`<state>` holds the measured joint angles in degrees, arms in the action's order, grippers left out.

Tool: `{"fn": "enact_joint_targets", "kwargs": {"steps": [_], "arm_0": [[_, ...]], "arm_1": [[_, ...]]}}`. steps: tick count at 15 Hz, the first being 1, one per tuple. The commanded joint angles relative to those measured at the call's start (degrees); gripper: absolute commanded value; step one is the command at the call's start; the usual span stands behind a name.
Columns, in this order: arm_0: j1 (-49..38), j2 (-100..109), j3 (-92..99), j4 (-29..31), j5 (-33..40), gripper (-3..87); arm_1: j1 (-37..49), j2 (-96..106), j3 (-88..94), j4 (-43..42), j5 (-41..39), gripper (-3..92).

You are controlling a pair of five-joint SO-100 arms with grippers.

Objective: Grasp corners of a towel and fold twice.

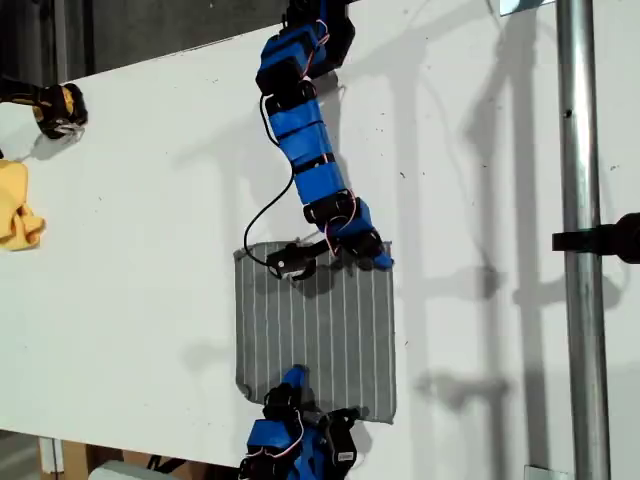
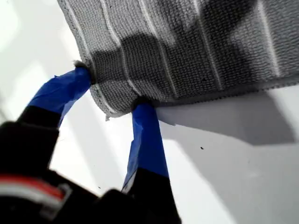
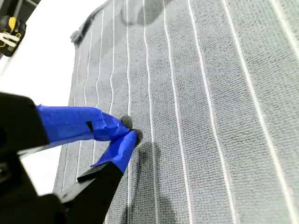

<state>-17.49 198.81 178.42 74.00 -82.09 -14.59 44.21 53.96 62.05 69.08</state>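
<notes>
The grey striped towel (image 1: 318, 330) lies flat on the white table (image 1: 150, 300). My first gripper (image 1: 366, 253) reaches down from the exterior view's top to the towel's far corner on that view's right. In the first wrist view its two blue fingers (image 2: 145, 135) press on that corner (image 2: 114, 95) from both sides, and the fabric lies nearly flat between them. My second gripper (image 1: 293, 378) comes from the exterior view's bottom edge. It sits over the towel (image 3: 210, 116) a little inside the near corner on that view's left. Its blue fingertips (image 3: 122, 144) meet, shut, with no fabric visibly held.
A yellow cloth (image 1: 18, 208) lies at the exterior view's left edge, with a black and yellow object (image 1: 60, 108) above it. A metal pole (image 1: 580, 200) with a black clamp (image 1: 605, 238) stands at that view's right. The table's near edge runs just behind my second arm.
</notes>
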Motion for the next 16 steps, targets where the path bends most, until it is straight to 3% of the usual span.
{"fn": "enact_joint_targets", "kwargs": {"steps": [1,7,10,16], "arm_0": [[0.09,0.26,0.18,-0.09,-0.44,-1.3],[0.0,0.26,0.18,-0.09,-0.44,-1.4],[0.0,0.26,0.18,-0.09,-0.35,-1.4],[-0.09,0.26,0.18,-0.18,-0.26,-1.4]], "arm_1": [[-0.88,-0.35,-1.32,1.93,0.88,20.8],[-1.32,-0.18,-1.67,9.58,3.52,12.7],[-1.58,0.18,-1.76,10.11,4.04,2.2],[-1.41,1.58,-1.32,11.51,4.83,-0.2]]}}
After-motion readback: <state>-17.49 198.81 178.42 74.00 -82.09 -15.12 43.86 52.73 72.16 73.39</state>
